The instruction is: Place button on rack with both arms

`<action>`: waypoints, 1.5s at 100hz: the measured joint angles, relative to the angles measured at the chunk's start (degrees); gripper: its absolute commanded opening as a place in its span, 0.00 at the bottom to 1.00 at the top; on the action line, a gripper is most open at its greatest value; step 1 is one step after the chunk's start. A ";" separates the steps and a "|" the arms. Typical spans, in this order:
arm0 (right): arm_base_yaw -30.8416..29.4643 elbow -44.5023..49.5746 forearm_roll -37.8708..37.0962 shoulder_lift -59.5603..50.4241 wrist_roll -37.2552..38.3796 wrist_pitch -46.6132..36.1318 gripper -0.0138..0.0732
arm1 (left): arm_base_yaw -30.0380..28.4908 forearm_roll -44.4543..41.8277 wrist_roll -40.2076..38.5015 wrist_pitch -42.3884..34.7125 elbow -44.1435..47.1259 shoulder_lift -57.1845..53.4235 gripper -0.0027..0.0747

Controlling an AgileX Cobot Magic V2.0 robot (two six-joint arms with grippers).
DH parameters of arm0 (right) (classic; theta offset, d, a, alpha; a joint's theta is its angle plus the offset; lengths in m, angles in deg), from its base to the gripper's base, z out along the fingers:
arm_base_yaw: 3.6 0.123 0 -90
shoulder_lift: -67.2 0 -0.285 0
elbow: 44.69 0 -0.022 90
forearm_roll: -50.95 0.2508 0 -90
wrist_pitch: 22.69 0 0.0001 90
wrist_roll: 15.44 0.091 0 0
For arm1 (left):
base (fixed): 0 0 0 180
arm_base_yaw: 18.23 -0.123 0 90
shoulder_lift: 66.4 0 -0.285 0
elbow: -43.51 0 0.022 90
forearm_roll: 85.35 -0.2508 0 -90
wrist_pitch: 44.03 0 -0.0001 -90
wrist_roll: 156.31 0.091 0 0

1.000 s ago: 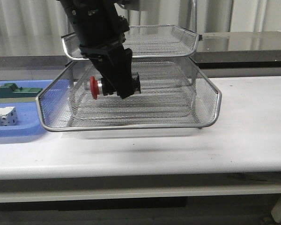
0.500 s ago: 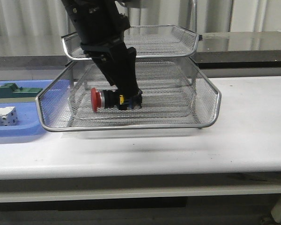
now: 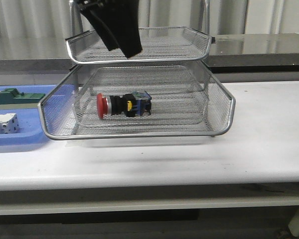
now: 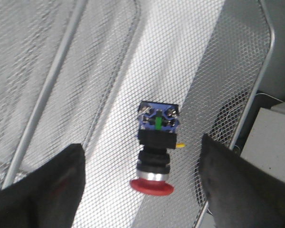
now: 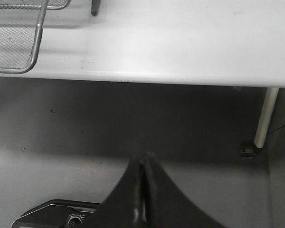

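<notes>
the red-headed, black-bodied push button [image 3: 122, 105] lies on its side in the silver wire-mesh rack [image 3: 217, 112], lower tray. my left hand [image 4: 142, 185] hangs open above it; i'd lift straight, clear of the upper tray. right hand [image 5: 143, 178] is closed, empty.

The button [image 3: 122, 105], at centre-left of the front view, has a red head, a silver collar, a black body, a yellow spot and a blue rear with a green mark. The rack [image 3: 139, 133] is silver wire mesh with a fine criss-cross pattern and a bright metal rim. The left tool [image 3: 120, 37], at the upper left, is plain black. At the left edge a blue tray [image 3: 20, 139] carries a green block [image 3: 15, 97] and a white block [image 3: 3, 123]. The tabletop [image 3: 259, 139] is white.
</notes>
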 measured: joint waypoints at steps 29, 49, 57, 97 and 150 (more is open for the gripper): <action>0.00 0.00 0.00 0.00 0.00 0.00 0.08 | -7.61 -0.51 -3.13 0.18 5.24 -8.63 0.58; 0.00 0.00 0.00 0.00 0.00 0.00 0.08 | -13.82 -0.51 -3.27 0.28 15.72 -16.67 0.58; 0.00 0.00 0.00 0.00 0.00 0.00 0.08 | -16.07 -0.51 -3.41 0.28 20.32 -20.17 0.58; 0.00 0.00 0.00 0.00 0.00 0.00 0.08 | -21.90 3.30 -4.20 -18.08 45.02 -43.74 0.58; 0.00 0.00 0.00 0.00 0.00 0.00 0.08 | -21.97 9.45 -4.85 -56.37 75.96 -67.32 0.58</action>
